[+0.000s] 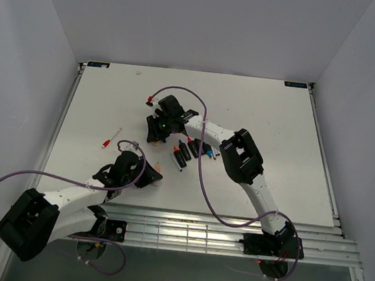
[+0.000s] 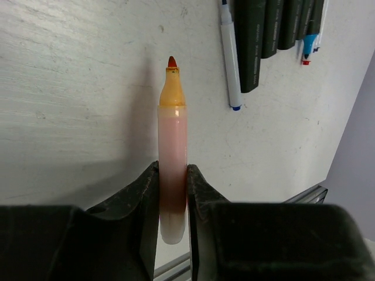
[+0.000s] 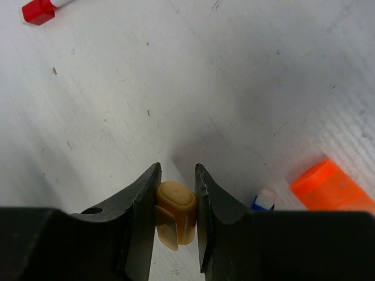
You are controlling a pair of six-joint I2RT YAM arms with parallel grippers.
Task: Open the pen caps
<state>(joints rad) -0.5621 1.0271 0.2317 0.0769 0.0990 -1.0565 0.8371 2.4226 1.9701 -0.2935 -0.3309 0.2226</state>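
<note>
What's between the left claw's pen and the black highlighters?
One thin white pen, blue-ended, beside the highlighters; seen in the left wrist view.

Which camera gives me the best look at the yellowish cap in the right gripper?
Right wrist: the yellowish cap sits close up, clamped in the right gripper, clip side visible. In the top view the gripper hides most of it. The left wrist shows only the uncapped pen held by the left gripper, no cap.
</note>
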